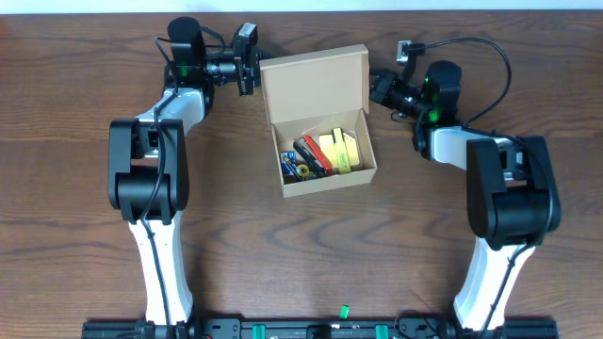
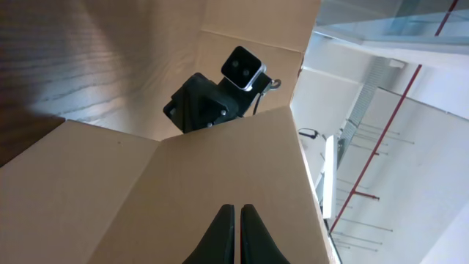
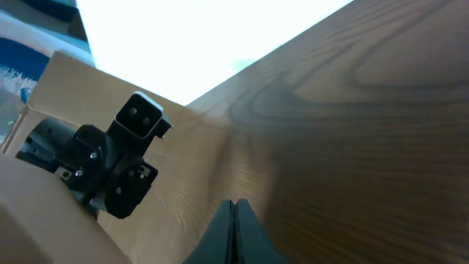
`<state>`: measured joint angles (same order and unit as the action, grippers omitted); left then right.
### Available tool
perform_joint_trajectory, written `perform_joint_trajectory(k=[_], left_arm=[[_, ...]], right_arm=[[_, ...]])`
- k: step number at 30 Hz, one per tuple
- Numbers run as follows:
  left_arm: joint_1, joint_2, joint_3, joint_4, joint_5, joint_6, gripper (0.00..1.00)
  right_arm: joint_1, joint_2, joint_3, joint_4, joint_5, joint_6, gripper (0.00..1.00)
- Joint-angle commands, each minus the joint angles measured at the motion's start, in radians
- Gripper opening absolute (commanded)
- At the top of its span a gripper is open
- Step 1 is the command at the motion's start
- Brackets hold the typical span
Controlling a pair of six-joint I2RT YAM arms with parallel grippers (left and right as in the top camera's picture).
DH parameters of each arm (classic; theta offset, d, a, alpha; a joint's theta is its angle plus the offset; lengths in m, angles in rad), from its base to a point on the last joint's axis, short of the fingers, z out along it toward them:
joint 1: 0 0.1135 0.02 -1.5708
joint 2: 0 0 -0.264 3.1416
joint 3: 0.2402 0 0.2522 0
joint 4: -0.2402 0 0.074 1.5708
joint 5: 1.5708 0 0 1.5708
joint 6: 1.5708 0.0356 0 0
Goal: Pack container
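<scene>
Overhead view: left gripper (image 1: 253,72) and right gripper (image 1: 376,88), both with jaws clenched and holding nothing, sit just beside opposite edges of the cardboard box's (image 1: 330,179) open lid (image 1: 314,85).

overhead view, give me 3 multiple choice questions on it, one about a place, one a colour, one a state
1. The container's raised lid lies:
A) between the left gripper and the right gripper
B) beyond the right gripper
C) down by the arm bases

2. The largest item inside is:
A) green
B) yellow
C) white

3. The container is:
A) taped shut
B) lying on its side
C) open, with things in it

Answers:
1 A, a gripper shows at each end of the lid.
2 B, the yellow piece fills the right part of the container.
3 C, the lid is folded back and the inside shows from above.
</scene>
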<state>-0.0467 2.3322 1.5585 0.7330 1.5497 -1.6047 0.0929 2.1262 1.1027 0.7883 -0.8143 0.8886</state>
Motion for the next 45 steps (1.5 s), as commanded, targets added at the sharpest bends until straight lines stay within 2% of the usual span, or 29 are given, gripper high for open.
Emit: perform_joint_trajectory(k=[1,10,28,33,40,45], left_arm=[[0.001,0.003,0.016,0.031,0.031,-0.036,0.06],[0.000,0.003,0.016,0.187,0.031,-0.180,0.06],[-0.046,0.003,0.016,0.229,0.031,-0.179,0.06],[-0.061,0.003,0.016,0.333,0.032,-0.261,0.06],[-0.062,0.003,0.016,0.577,0.032,-0.471,0.06],[-0.086,0.003,0.016,0.605,0.032,-0.477,0.06]], right_arm=[[-0.019,-0.047,0.016,-0.012,-0.031,0.005,0.01],[-0.029,-0.093,0.016,-0.101,-0.066,-0.019,0.01],[-0.022,-0.120,0.016,-0.146,-0.085,-0.037,0.02],[-0.018,-0.125,0.016,-0.146,-0.096,-0.041,0.01],[-0.018,-0.208,0.016,-0.236,-0.100,-0.118,0.01],[-0.018,-0.270,0.016,-0.368,-0.100,-0.200,0.01]])
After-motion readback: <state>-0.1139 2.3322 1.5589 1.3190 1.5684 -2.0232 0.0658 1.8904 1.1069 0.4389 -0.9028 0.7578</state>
